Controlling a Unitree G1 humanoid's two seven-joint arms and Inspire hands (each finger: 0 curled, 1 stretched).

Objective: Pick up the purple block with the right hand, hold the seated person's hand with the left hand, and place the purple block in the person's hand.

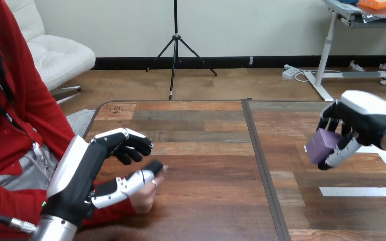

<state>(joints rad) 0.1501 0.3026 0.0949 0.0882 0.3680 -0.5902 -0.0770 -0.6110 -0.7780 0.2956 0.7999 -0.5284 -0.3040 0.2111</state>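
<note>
Where the black-and-white fingers (341, 153) of the right hand (362, 120) are curled, a small purple cube-shaped block (321, 144) is clamped against the thumb, raised over the wooden table (206, 150) at the frame's right. Rigid, smooth-faced and probably light, it is best gripped on opposite flat faces. At lower left, the left hand (88, 165) is seen loosely bent, its thumb over the person's hand (145, 197). No contact or clasp can be made out.

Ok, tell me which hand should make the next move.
Left. The right hand grips the purple block above the table and can carry it across once the person's hand is held. The left hand is over the person's hand, still to clasp it, and has no block.
</note>
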